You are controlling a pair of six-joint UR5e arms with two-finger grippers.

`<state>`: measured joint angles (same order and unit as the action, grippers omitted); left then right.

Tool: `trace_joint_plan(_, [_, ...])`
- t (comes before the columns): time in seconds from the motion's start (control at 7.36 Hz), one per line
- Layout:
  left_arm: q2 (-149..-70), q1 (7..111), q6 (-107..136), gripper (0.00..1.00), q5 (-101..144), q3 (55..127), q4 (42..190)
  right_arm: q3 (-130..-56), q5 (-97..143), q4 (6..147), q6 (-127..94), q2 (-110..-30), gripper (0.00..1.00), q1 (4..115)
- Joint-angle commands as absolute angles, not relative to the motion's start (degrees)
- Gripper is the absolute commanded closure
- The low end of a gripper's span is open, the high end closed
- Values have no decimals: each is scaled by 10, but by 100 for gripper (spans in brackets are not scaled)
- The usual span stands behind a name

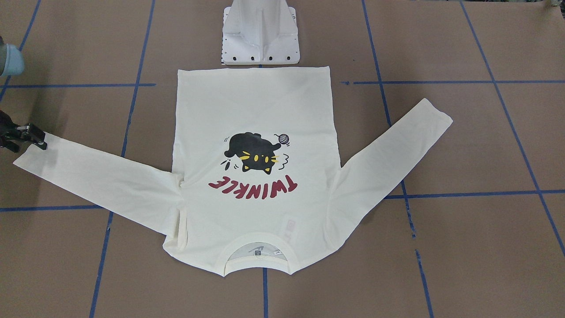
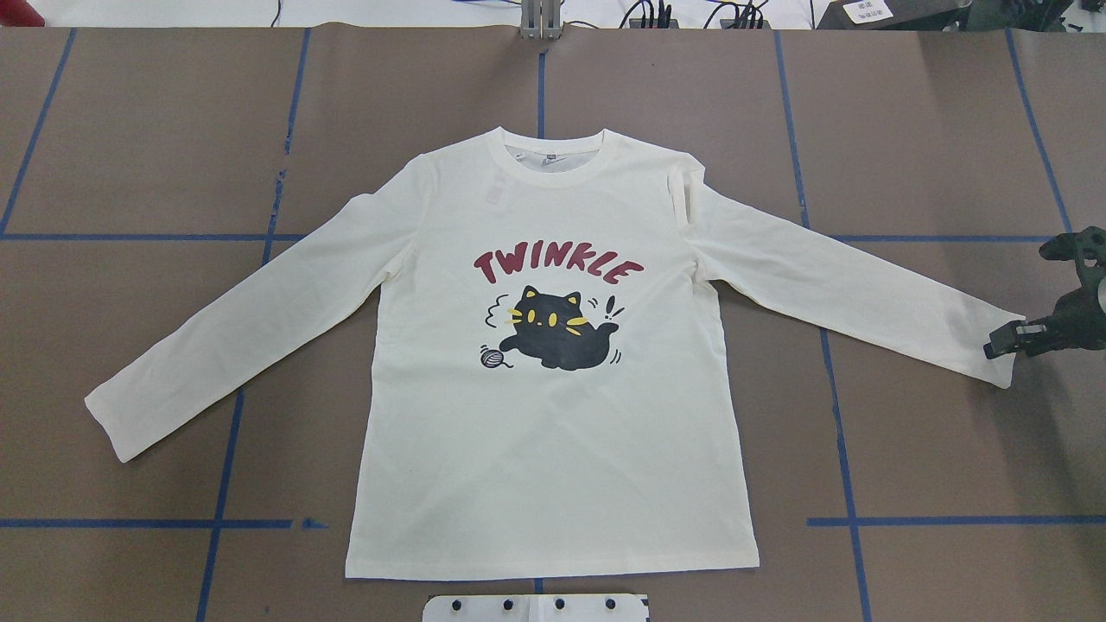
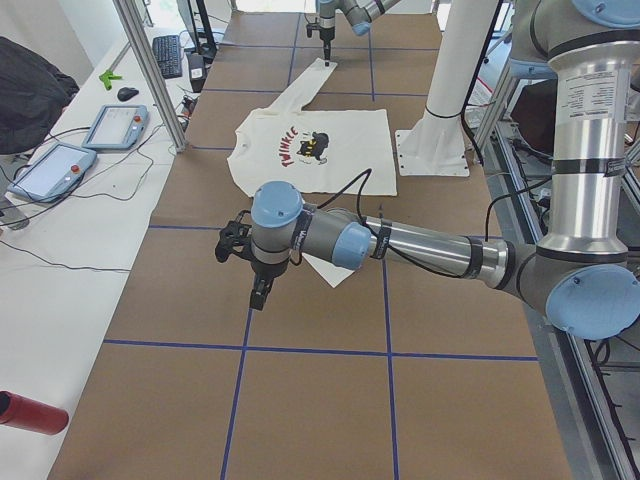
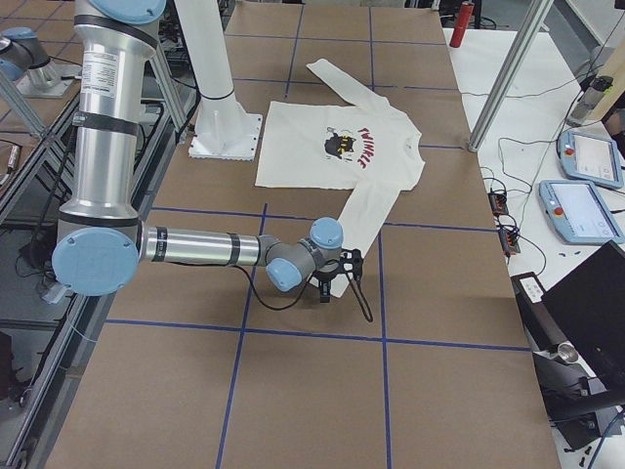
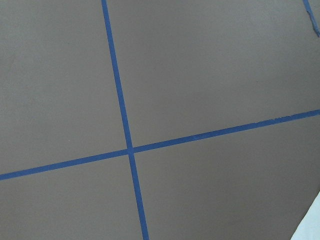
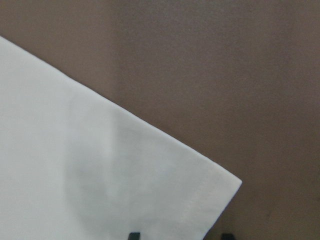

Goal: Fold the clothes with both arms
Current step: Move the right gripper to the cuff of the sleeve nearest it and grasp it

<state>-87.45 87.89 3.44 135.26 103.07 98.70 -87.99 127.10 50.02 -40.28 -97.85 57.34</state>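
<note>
Shirt flat and print-up, right gripper (image 2: 1002, 339) at the sleeve end

Starting nearest the robot: the white pedestal base (image 2: 536, 607), then the T-shirt (image 2: 553, 449) with its hem just past it. The collar (image 2: 553, 168) is on the far side and both sleeves are spread out on the brown table (image 2: 933, 432). The right gripper is at the right sleeve's cuff (image 2: 985, 358), jaws apart, and the wrist view has the cuff corner between its fingertips (image 6: 134, 236). The left gripper (image 3: 262, 292) hangs over bare table near the other cuff, and I can't tell if it's spread or clenched.

Bright, even overhead light; soft grey shadow beneath the black two-fingered right tool (image 2: 1001, 344); right wrist view blurred.
</note>
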Motion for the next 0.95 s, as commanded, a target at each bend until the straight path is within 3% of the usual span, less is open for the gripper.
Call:
trace_joint_plan(0.0, [-875,879,34,0,1353,1030,988,-881,1272,499,-403,-978,99,573])
trace_joint_plan(0.82, [-875,879,35,0,1354,1025,987,-941,1293,494,-403,-979,100,575])
